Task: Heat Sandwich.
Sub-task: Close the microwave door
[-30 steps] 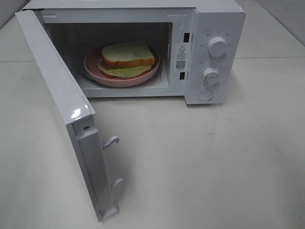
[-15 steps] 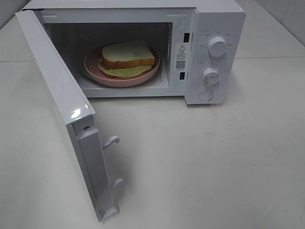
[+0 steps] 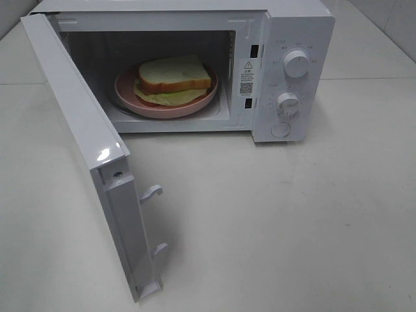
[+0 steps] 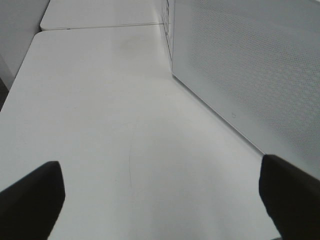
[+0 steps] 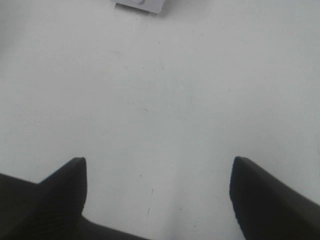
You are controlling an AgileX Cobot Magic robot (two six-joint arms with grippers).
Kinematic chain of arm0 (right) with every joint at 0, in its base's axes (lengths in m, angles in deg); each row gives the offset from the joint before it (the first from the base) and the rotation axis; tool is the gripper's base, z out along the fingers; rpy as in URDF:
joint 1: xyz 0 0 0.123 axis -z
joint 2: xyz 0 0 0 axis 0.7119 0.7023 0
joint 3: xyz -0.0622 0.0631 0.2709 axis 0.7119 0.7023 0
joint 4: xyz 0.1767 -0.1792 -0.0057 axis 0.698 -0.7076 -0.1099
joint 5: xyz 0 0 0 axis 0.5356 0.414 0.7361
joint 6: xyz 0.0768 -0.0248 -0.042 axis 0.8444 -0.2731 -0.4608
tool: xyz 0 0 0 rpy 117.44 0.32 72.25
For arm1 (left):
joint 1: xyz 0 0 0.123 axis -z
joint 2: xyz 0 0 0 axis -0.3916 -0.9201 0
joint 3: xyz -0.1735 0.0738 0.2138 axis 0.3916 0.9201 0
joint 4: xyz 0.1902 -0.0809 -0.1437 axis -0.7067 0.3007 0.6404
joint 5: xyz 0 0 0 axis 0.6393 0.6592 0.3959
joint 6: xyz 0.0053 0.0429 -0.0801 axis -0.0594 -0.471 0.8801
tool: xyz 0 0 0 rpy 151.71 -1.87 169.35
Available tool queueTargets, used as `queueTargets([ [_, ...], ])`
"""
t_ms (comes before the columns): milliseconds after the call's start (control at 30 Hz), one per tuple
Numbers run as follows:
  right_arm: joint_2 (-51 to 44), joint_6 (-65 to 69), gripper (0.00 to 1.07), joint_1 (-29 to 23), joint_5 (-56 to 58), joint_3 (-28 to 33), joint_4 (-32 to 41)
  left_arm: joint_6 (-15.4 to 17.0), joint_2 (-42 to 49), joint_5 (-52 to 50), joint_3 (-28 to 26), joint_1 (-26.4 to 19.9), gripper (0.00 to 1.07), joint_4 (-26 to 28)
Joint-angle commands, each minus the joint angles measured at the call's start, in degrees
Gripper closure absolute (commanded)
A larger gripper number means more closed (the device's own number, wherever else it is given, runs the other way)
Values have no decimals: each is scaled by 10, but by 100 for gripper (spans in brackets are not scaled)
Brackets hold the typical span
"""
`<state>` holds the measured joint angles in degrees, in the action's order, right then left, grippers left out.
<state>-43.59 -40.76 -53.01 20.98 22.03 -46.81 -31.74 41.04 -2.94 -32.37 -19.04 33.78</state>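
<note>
While jaws gape wide, both hang over table [image 5: 165, 90].

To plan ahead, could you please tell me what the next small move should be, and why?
Probably bring the open left gripper to the microwave door to swing it shut: the sandwich already sits inside, and the door stands wide open.

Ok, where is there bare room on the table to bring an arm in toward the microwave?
Free: the table in front of the microwave, right of the open door, and the strip left of that door. Crowded: the oven's inside, where the plate with the sandwich fills most of the floor.
</note>
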Motion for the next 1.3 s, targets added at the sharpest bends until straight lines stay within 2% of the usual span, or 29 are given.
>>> queueTargets([
  [33,-34,4,31,23,-4,2,9,-1,15,-5,1,2,5,-1],
  [267,-92,10,31,58,28,5,9,-1,15,-5,1,2,5,-1],
  [667,-221,13,31,62,49,16,8,-1,15,-5,1,2,5,-1],
  [1300,-222,17,31,62,49,16,7,-1,13,-5,1,2,5,-1],
])
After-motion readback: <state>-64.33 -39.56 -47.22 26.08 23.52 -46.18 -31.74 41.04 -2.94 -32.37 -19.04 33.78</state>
